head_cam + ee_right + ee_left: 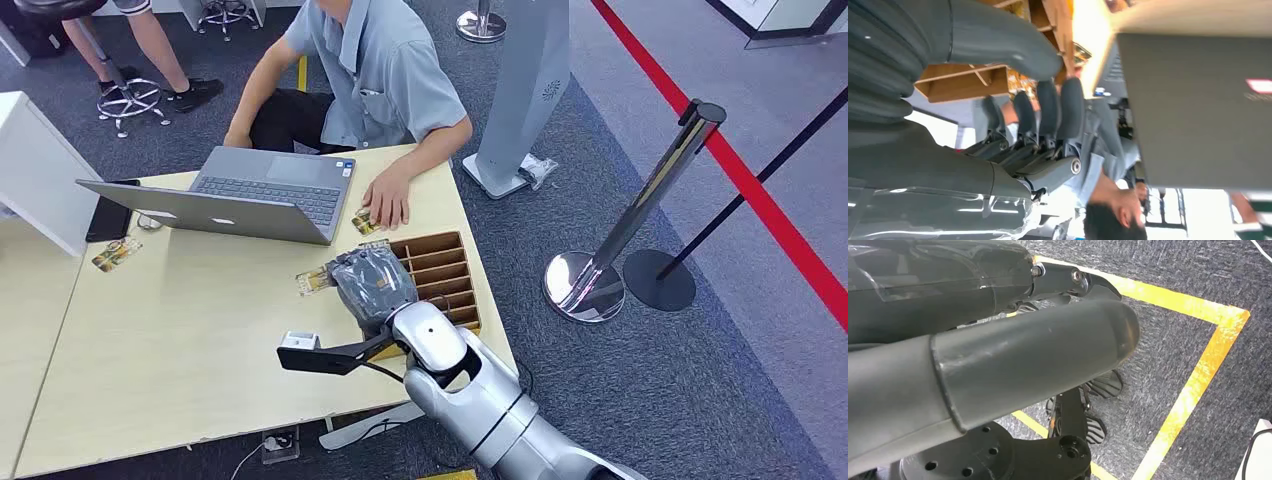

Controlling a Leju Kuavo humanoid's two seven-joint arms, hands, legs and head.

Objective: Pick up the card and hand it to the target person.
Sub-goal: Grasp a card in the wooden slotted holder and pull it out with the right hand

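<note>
The right hand is empty above the pale bench, beside the wooden tray; grey carpet surrounds it. The left hand is empty.

Table and floor, non-task items.
Open laptop on table; black phone beside it; chrome stanchion on carpet.
</note>
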